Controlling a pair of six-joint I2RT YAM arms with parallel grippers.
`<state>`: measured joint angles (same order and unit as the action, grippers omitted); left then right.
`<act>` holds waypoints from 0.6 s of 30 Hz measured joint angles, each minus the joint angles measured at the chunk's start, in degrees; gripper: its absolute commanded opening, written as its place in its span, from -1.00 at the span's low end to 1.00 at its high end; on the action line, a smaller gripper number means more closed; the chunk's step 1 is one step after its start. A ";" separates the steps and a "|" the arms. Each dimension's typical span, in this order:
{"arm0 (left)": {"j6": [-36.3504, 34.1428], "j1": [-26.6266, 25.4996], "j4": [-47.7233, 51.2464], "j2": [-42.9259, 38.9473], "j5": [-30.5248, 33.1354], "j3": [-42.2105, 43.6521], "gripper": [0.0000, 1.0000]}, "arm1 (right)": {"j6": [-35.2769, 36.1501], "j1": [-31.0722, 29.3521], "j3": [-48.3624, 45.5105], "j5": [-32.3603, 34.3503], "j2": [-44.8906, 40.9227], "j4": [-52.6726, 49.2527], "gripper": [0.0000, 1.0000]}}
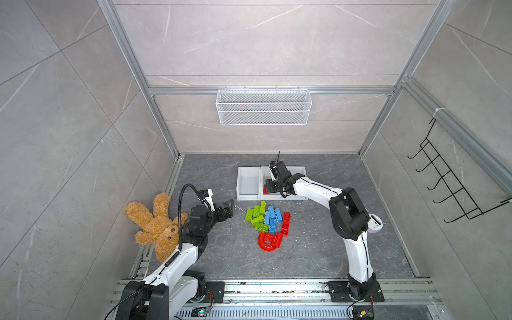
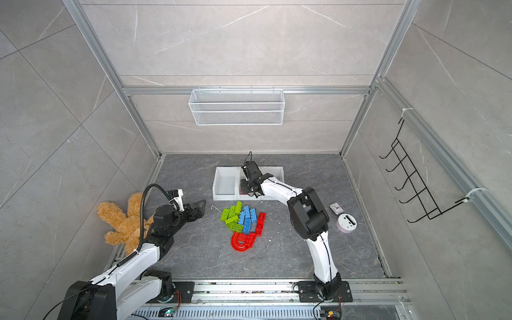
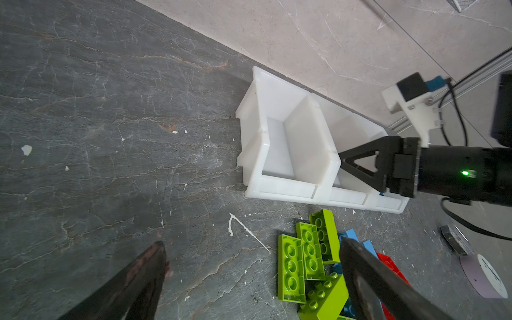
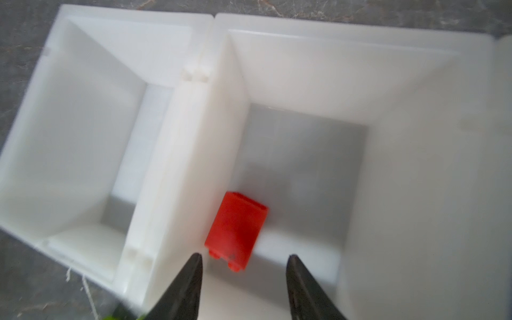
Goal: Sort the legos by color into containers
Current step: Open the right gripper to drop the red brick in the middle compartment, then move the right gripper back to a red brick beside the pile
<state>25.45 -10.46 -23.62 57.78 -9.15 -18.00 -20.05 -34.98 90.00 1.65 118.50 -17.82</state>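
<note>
Your right pincer [image 4: 244, 256] hangs over the middle container [image 4: 360, 36], jaws parted, nothing between them. A red brick [image 4: 235, 230] sits inside that bin, close to its front lip and beside the wall shared with the neighbouring bin. The view is blurred, so it may be tilted. Your left pincer [image 3: 250, 242] stands wide open and empty above the table [image 1: 318, 249], left of the lego pile [image 1: 267, 221] at frame centre. The red arch [image 1: 267, 243] lies at the pile's lower edge.

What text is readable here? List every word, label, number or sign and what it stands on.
None can be read.
Small clock: dial marks too small.
Round lilac device: dark marking on top, too blurred.
Lime green legos: studs show no legible lettering.
</note>
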 measured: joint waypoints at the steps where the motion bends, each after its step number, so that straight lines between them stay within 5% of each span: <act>1: 0.00 0.00 0.00 0.00 0.02 0.00 0.99 | 0.15 -0.11 -2.08 -0.17 -2.43 -0.11 -0.05; 8: 0.00 0.00 0.00 0.00 0.02 0.00 0.99 | 0.59 -1.62 -15.93 -1.70 -18.91 -3.04 -0.07; 18: 0.00 0.00 0.00 0.00 0.00 0.00 0.99 | -3.23 -4.35 -27.61 -0.39 -23.76 -10.47 0.01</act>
<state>25.45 -10.46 -23.62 57.78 -9.15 -18.00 -23.29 -39.33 62.39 1.26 94.74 -28.29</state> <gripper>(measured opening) 0.994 0.503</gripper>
